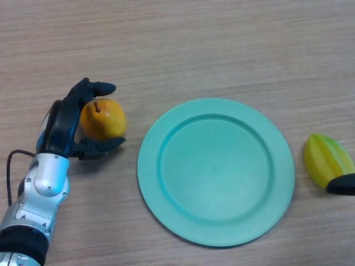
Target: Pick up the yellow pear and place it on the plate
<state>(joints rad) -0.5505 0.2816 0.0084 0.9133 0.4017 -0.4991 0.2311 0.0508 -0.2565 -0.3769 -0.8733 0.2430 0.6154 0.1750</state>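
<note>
Yellow-orange pear (102, 119), smooth skin, short stem pointing up toward far edge, sits on wood-grain table (222, 44), just left of round teal plastic plate (216, 172), not touching rim. Left hand (69, 124) wraps pear from left side: fingers curled over top, thumb under near side, pear cradled between. Plate lies to pear's right, so carry goes rightward. Right hand (343, 184) only black tip at right edge, fingers' state cannot tell, touching yellow-green ribbed starfruit-like fruit (326, 159).

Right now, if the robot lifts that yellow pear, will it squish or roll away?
The pear looks smooth and firm, so it probably won't squish. Its round body could slip or roll if let go, though the left hand curls around it from both sides. On the plate, the raised rim should likely stop any rolling.
</note>
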